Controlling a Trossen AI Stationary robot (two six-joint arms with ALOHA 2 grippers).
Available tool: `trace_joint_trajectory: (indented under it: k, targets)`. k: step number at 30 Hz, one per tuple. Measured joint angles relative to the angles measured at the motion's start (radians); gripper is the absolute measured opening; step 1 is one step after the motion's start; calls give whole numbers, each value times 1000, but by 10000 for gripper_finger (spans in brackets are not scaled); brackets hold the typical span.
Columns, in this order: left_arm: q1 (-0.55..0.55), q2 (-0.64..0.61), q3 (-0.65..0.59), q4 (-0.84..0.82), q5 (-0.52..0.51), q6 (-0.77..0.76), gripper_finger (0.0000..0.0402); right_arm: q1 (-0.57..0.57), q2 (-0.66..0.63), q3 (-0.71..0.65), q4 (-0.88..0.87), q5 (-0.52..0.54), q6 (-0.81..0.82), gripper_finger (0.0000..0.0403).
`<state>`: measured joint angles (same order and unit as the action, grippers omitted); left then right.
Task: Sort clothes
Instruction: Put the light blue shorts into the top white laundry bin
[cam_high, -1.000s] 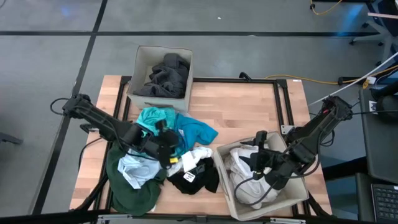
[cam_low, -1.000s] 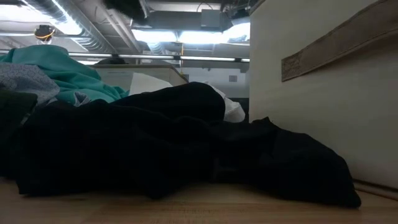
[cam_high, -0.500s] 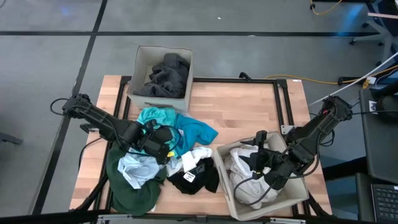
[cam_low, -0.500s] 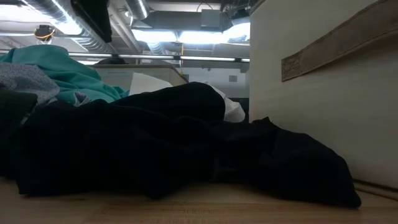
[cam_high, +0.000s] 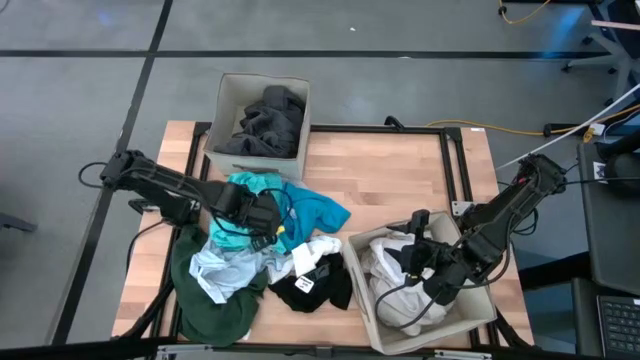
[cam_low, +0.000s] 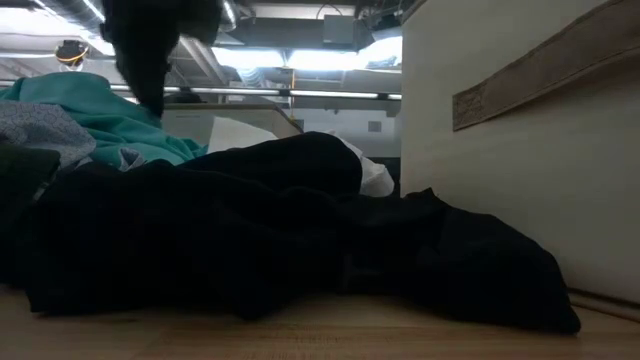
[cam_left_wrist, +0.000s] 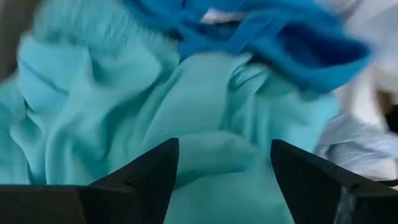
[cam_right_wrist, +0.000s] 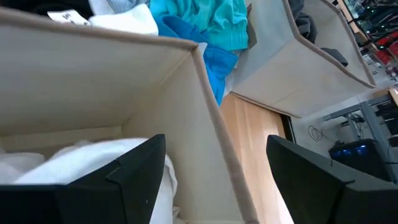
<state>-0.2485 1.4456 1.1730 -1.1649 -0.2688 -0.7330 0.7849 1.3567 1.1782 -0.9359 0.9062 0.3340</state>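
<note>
Nothing readable here; the white tag (cam_high: 304, 284) on the black garment (cam_high: 318, 288) seems to carry print, too small to read.

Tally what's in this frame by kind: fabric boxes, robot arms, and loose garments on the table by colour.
Fabric boxes: 2
Arms: 2
Teal garment: 1
Bright blue garment: 1
Pale blue garment: 1
Dark green garment: 1
White garment: 1
Black garment: 1
Total: 10

2 beige fabric boxes (cam_high: 297, 87) (cam_high: 360, 290) on wooden table (cam_high: 390, 180).
</note>
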Motion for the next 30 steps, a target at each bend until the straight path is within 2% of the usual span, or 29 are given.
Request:
trace_joint_trajectory:
  k: [4,8,12,18,23,26,30]
  targets:
    - [24,0,-86,37,49,16,251,0,0,-38,30,2,1,280]
    - [39,0,-181,197,112,97,250,0,0,-62,52,2,1,280]
    - [54,0,-260,335,126,141,233,0,0,-68,50,2,1,280]
    - [74,0,-339,426,127,167,168,0,0,-68,50,3,1,280]
    - [74,0,-376,456,121,177,81,0,0,-68,51,2,1,280]
    - [71,-3,-377,444,60,157,24,0,0,-68,53,3,1,280]
    - [53,-15,-345,416,3,136,19,0,0,-68,72,2,1,280]
